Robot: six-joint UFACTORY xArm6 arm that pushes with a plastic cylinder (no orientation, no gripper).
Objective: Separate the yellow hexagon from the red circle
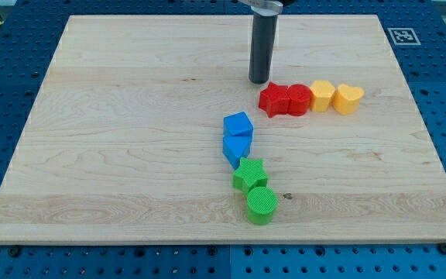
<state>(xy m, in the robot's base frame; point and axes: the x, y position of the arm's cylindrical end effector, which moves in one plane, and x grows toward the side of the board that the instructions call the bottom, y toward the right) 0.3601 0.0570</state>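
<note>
The arm carries no gripper, so no open or closed state applies; the tip (pixel 259 80) rests on the tabletop (pixel 130 93) just beside the red star (pixel 273 100), toward the view's top-left. The yellow hexagon (pixel 322 96) sits in a touching row, pressed between the red circle (pixel 300 99) on the view's left and the yellow heart (pixel 349 99) on the right. Because the hexagon has no free gap beside the circle, separation probably requires a push from the row's top side.
</note>
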